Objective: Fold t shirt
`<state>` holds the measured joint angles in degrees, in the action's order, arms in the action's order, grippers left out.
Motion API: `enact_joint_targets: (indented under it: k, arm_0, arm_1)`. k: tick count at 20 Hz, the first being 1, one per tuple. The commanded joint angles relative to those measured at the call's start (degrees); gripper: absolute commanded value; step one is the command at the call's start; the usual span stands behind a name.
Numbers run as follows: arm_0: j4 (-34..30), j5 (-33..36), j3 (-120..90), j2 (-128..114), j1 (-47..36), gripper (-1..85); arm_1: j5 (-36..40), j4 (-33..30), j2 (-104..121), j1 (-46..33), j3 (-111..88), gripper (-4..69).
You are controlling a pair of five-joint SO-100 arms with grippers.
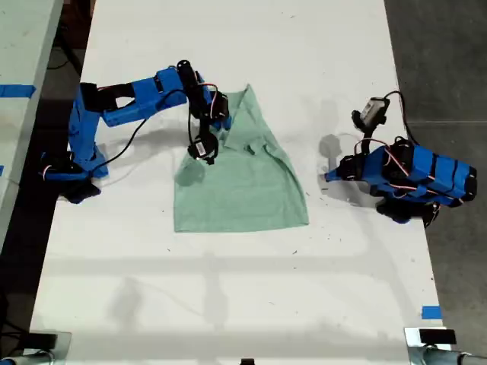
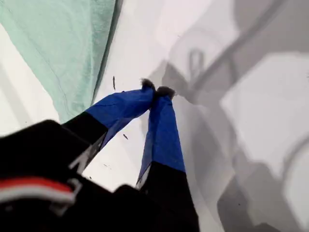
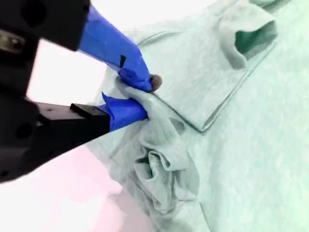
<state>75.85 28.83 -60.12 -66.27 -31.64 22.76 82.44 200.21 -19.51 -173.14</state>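
The pale mint-green t shirt [image 1: 243,190] lies partly folded on the white table [image 1: 228,304], its lower hem squared off toward the front. My second gripper [image 1: 204,152] is on the arm at the exterior view's left. It hangs over the shirt's upper left part, shut on a bunched fold of the t shirt [image 3: 231,145], which hangs crumpled under my second gripper [image 3: 145,99]. My first gripper [image 1: 329,176] belongs to the folded arm at the exterior view's right. My first gripper [image 2: 157,91] is shut with nothing in it, low over bare table just beside the t shirt [image 2: 63,43] edge.
A second table [image 1: 23,61] with blue tape stands at the exterior view's left across a dark gap. A blue tape mark [image 1: 431,312] sits near the front right table edge. Dark floor [image 1: 449,61] borders the exterior view's right. Cables trail from both arm bases.
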Motion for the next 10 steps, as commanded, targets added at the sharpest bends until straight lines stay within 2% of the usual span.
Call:
enact_joint_targets:
  k: [1, 3, 5, 8, 10]
  arm_0:
    - [-1.14, 0.62, 3.78, -0.70, 2.02, 18.9]
    - [1.32, -0.88, 3.78, -1.05, 0.09, 25.0]
    - [3.69, -0.79, 3.78, -3.43, -1.58, 25.4]
    - [9.05, -2.99, 2.72, -14.06, -5.45, 22.4]
    - [12.48, -5.98, -2.20, -26.54, -10.02, 16.7]
  arm_1:
    - [-0.09, -1.14, 0.44, 0.18, -1.49, 1.5]
    - [-0.09, -1.14, 0.44, 0.18, -1.49, 1.5]
    - [-0.09, -1.14, 0.44, 0.18, -1.49, 1.5]
    - [-0.09, -1.14, 0.44, 0.18, -1.49, 1.5]
    - [-0.09, -1.14, 0.44, 0.18, -1.49, 1.5]
